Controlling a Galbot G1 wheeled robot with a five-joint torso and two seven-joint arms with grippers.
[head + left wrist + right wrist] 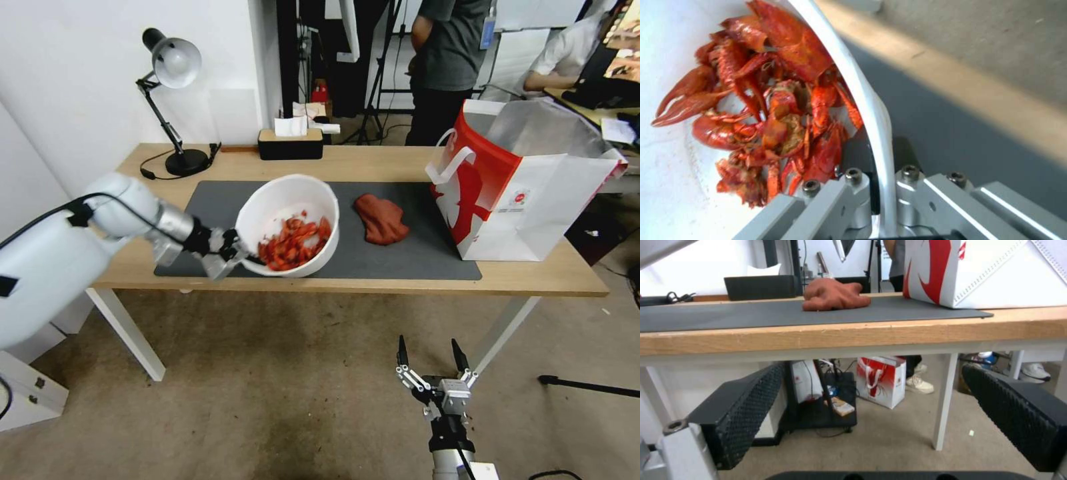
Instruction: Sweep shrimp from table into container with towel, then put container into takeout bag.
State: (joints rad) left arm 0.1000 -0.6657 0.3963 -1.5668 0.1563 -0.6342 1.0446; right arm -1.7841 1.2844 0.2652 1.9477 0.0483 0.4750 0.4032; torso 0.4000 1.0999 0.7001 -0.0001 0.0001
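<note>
Over the near edge of the dark grey mat (400,257), the left gripper (235,252) has the container (280,200) by its rim, fingers clenched on the white wall, one inside and one outside. In the left wrist view that rim (871,110) runs straight down between the metal fingers (849,196). The bowl is tipped toward the robot, and the shrimp (293,243) are heaped against its lower side, a glossy red tangle of claws and shells (773,126) right beside the gripped spot. Whether the container's base touches the mat, I cannot tell.

Just beyond the container, toward the takeout bag, the towel (381,219) lies crumpled on the mat, touching nothing else. From the right wrist view it sits as a low rust-red lump (833,296) near the bag's corner. The takeout bag (527,200) stands upright at the far end of the mat from the container, mouth open, silvery lining showing, white loop handle facing the bowl; its red-and-white side (951,273) rests on the mat's edge.

At about the height of the table (547,277) top and in front of it, the right gripper (432,355) hangs over the floor, fingers (742,413) released and spread wide, holding nothing.

Behind the container, at the table's back edge, stand a desk lamp (170,100) and a black tissue box (291,143).
</note>
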